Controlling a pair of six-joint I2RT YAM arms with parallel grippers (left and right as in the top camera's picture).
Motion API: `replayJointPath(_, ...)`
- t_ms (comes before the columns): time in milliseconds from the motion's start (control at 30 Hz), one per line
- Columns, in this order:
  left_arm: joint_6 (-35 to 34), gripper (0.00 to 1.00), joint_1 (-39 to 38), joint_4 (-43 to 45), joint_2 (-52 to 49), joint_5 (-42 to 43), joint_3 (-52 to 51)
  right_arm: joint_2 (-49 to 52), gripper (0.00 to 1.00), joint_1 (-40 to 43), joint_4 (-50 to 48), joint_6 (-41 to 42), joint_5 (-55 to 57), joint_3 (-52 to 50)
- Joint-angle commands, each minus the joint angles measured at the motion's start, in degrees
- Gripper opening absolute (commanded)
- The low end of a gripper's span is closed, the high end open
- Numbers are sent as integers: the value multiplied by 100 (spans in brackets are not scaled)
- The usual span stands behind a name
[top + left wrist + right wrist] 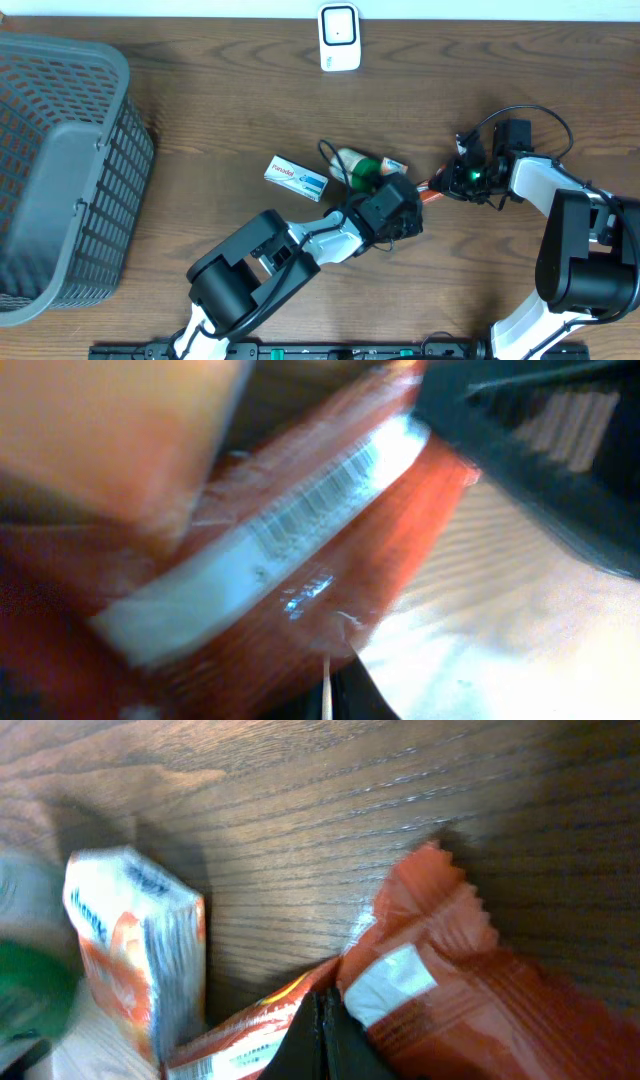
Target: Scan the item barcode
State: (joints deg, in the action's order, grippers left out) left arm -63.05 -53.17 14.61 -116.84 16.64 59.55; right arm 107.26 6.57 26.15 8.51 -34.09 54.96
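Overhead and wrist views, barcode task. The red snack packet (pixel 431 192) is lying right of the table's (pixel 200 100) centre, stretched between the two arms. The left gripper (pixel 413 203) is reaching in from the lower left with its jaws pressed together on the packet's near end. Its wrist view is showing the red film filling the frame at very close range (heavily blurred), with a white strip carrying the barcode (pixel 310 510) running diagonally across the wrapper and facing that camera. The right gripper (pixel 447 183) is meeting the packet's other end from the right. In its own wrist view the dark fingertips (pixel 322 1035) are sitting closed together, pinching the film just below the packet's crimped, saw-toothed edge and beside a white patch.

Just left of the packet, an orange-and-white carton (pixel 394 166) is lying on the wood, touching or nearly touching a green bottle (pixel 362 167) on its side. A Panadol box (pixel 297 178) is resting further left, near the bottle. The white scanner (pixel 339 37) is standing at the table's far edge, well apart from the packet. A grey mesh basket (pixel 60 170) is occupying the left side.
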Motion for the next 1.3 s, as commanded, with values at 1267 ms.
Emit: replayJointPath(1267,197,7,249,1482,127,234,-280,236,1,-284,649,-511,1539,417)
